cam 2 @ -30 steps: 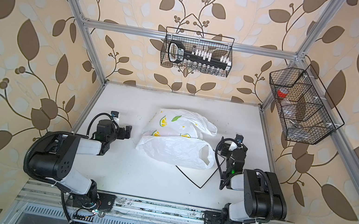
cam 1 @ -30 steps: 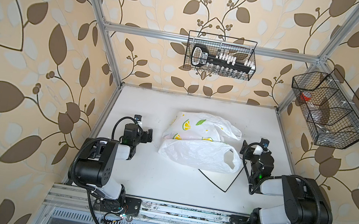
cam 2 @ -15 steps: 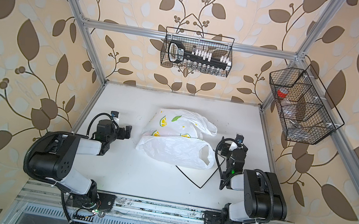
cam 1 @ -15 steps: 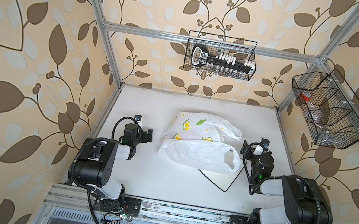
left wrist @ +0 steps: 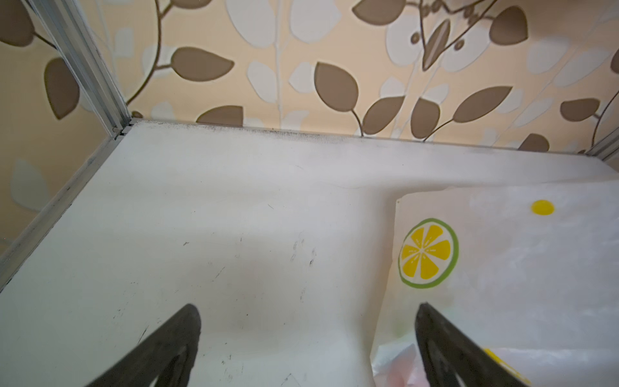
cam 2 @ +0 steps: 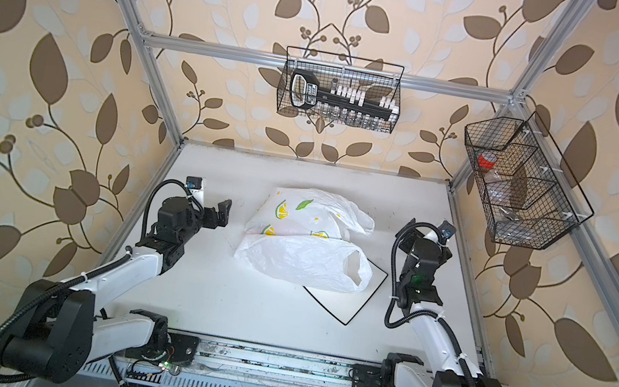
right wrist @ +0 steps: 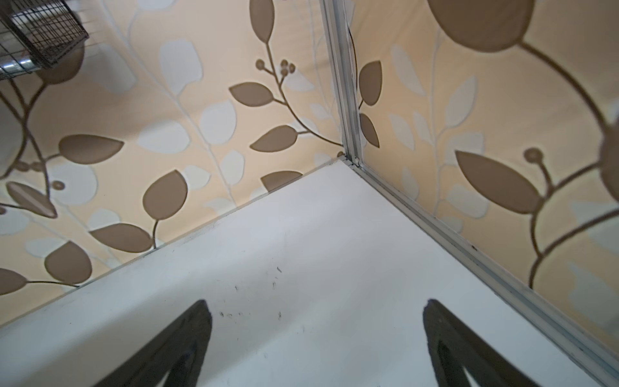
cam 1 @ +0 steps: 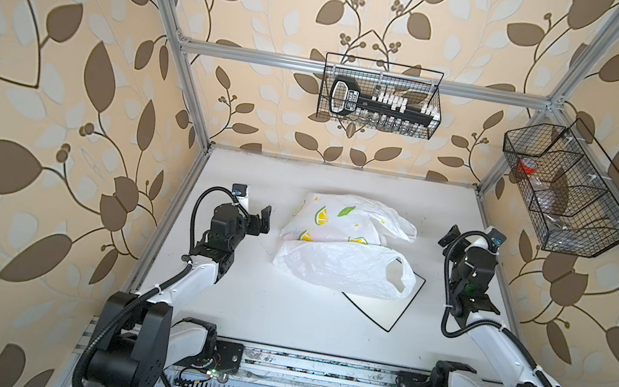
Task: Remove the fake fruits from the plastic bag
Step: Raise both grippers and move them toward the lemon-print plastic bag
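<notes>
Plastic bag (cam 1: 342, 265) — fake fruits (left wrist: 397, 363) blurred

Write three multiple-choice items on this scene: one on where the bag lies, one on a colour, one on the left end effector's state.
1. Where does the plastic bag lie?
A. flat under the plate
B. on the table, partly over the square plate
C. lifted off the table, in the air

2. What colour is the plate's rim?
A. black
B. red
C. green

3. How is the left end effector?
A. shut on the bag
B. shut on nothing
C. open, holding nothing

Key:
1 B: both top views show the bag resting on the table and covering part of the plate.
2 A: a black line edges the plate's bare part.
3 C: the left wrist view shows its fingers wide apart with nothing between them.
</notes>
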Motion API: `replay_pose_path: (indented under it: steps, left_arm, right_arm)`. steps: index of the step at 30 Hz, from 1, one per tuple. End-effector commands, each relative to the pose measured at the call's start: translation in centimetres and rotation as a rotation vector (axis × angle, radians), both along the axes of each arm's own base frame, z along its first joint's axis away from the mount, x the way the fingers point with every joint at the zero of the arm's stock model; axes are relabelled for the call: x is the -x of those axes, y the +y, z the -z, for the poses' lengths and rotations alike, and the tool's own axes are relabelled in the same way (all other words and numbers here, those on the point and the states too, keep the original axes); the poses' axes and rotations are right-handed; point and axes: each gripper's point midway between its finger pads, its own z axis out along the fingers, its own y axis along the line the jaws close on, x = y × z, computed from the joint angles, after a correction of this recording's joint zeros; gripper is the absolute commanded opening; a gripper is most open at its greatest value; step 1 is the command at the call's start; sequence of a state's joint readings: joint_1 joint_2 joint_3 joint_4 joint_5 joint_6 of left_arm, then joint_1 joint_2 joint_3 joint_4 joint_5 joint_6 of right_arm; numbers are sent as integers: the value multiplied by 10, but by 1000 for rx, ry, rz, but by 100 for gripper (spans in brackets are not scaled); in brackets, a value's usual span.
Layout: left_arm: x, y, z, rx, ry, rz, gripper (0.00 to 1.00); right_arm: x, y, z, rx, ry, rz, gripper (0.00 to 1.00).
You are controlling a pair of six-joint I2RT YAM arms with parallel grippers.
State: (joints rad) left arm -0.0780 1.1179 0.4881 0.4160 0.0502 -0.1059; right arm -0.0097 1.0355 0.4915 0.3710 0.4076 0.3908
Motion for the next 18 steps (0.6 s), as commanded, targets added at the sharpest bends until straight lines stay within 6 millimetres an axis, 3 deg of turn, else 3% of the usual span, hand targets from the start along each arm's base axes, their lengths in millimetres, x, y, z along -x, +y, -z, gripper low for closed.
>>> replay_pose_path:
  steps: [1, 9, 13, 18]
  left_arm:
    - [3, -18, -48, 144, -72, 70, 98]
    - [24, -48, -95, 324, -21, 215, 99]
    - [36, -52, -112, 340, -34, 249, 99]
    - [51, -65, -116, 389, 4, 322, 99]
  right_arm:
    - [10, 25, 9, -135, 90, -124, 99]
    - [42, 79, -29, -260, 104, -410, 95]
    - [59, 102, -27, -345, 161, -516, 94]
    - [80, 122, -11, -430, 250, -606, 92]
